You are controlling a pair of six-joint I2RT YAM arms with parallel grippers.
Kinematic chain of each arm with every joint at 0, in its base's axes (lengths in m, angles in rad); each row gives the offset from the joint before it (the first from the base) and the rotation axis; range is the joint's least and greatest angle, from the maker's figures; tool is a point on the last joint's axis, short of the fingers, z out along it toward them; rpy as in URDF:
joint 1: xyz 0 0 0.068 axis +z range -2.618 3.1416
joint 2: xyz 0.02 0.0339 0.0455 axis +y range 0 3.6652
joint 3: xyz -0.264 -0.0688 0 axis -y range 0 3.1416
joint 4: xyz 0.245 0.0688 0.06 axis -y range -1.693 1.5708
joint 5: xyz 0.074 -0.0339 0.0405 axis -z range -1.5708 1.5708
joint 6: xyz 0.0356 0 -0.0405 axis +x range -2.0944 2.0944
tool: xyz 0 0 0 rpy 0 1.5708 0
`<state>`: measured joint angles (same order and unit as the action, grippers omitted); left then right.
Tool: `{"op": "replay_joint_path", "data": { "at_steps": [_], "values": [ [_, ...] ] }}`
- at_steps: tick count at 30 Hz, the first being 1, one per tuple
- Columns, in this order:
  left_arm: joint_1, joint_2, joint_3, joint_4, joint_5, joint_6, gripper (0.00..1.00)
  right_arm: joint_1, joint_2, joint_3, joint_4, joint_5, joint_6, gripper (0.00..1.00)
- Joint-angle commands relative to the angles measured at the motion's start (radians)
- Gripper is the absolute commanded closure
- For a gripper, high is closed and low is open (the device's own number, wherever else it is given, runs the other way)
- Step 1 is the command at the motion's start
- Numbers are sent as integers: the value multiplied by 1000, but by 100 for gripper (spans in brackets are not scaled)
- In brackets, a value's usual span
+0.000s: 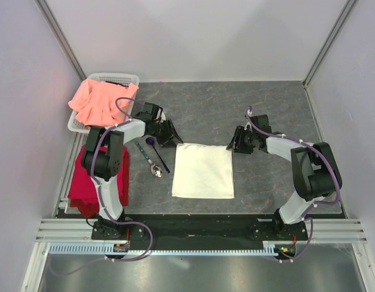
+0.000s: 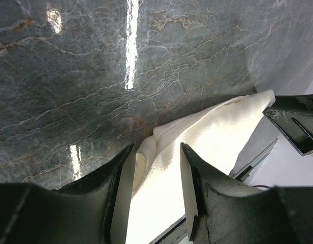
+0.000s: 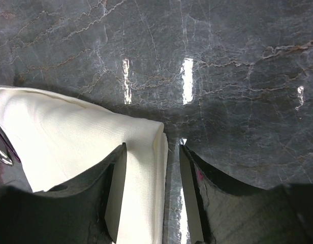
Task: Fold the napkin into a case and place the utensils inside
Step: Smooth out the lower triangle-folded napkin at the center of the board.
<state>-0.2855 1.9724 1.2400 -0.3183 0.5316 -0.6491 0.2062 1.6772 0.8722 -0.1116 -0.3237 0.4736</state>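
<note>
The cream-white napkin (image 1: 203, 170) lies folded flat in a rectangle on the dark table between the arms. My left gripper (image 1: 171, 139) is low at its far left corner. In the left wrist view the left gripper (image 2: 156, 150) stands open, with the raised napkin (image 2: 207, 137) corner between the jaws. My right gripper (image 1: 234, 145) is at the far right corner. In the right wrist view the right gripper (image 3: 153, 150) is open astride the layered napkin (image 3: 70, 132) edge. The utensils lie left of the napkin: a spoon (image 1: 154, 170) and a purple-headed piece (image 1: 151, 141).
A white basket (image 1: 123, 77) at the back left holds a salmon-pink cloth (image 1: 102, 100). A red cloth (image 1: 84, 182) lies by the left arm's base. Pale walls close in on the left, right and back.
</note>
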Motion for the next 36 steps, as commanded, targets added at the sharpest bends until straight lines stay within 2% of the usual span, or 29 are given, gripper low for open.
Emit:
{"op": "replay_joint_path", "data": {
  "at_steps": [1, 6, 8, 15, 19, 21, 22, 23, 26, 29, 32, 35, 36],
  "values": [
    [-4, 16, -4, 30, 33, 22, 55, -2, 15, 39, 35, -23, -18, 48],
    [-3, 29, 16, 21, 19, 19, 59, -4, 16, 39, 36, -14, -23, 51],
    [-3, 37, 29, 22, 19, 6, 63, -4, 21, 39, 38, -12, -23, 58],
    [-3, 57, 42, 56, 37, -61, 79, -13, 32, 42, 61, -18, -30, 70],
    [-3, 56, 38, 93, 64, -90, 85, -14, 42, 50, 75, -26, -35, 80],
    [-3, 52, 38, 99, 61, -101, 90, -13, 47, 51, 87, -34, -35, 90],
    [-3, 48, 35, 99, 50, -104, 97, -13, 49, 50, 90, -26, -32, 98],
    [2, 43, 32, 101, 42, -116, 98, -14, 42, 48, 90, -14, -30, 100],
    [23, -7, -19, 128, 12, -194, 98, -30, 0, 15, 90, 61, -7, 100],
    [42, -102, -140, 217, -22, -299, 98, -44, -74, -59, 153, 118, 2, 100],
    [40, -132, -197, 264, -4, -357, 98, -42, -60, -67, 171, 39, 10, 100],
    [39, -103, -183, 297, 80, -345, 98, -44, -28, -68, 196, 5, 17, 100],
    [39, -95, -179, 295, 91, -334, 89, -44, -24, -62, 196, -1, 13, 100]
  ]
}}
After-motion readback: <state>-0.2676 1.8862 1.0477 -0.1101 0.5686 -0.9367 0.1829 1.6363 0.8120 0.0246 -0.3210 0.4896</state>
